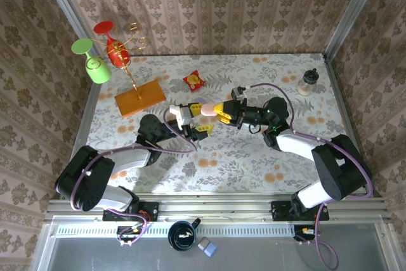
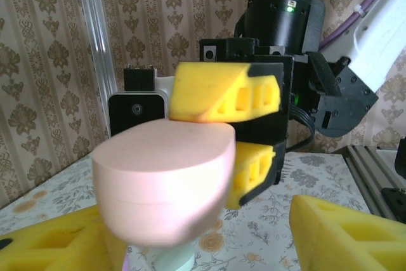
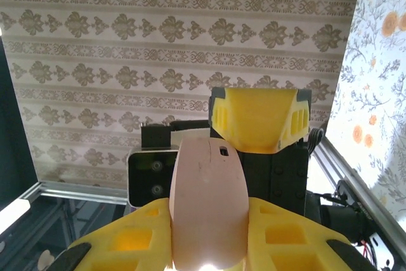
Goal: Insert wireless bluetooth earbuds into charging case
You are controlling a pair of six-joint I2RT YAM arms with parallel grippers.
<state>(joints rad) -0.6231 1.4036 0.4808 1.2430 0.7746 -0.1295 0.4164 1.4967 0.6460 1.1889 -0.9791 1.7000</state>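
Observation:
A pale pink pebble-shaped charging case (image 1: 207,108) hangs above the table's middle, lid closed. My right gripper (image 1: 219,110) is shut on it; in the right wrist view the case (image 3: 207,204) stands squeezed between the two yellow fingers (image 3: 127,242). My left gripper (image 1: 200,118) faces it, open. In the left wrist view the case (image 2: 163,179) fills the gap ahead of the gripper (image 2: 203,249), whose fingers (image 2: 346,233) stay wide apart. A small pale mint and lilac shape (image 2: 170,259) peeks out under the case; I cannot tell what it is. The earbuds are hidden.
A red-and-yellow snack packet (image 1: 194,80) lies behind the grippers. A wooden stand (image 1: 139,97) with a green glass (image 1: 95,65) and a red glass (image 1: 113,45) is at the back left. A small jar (image 1: 308,82) stands at the back right.

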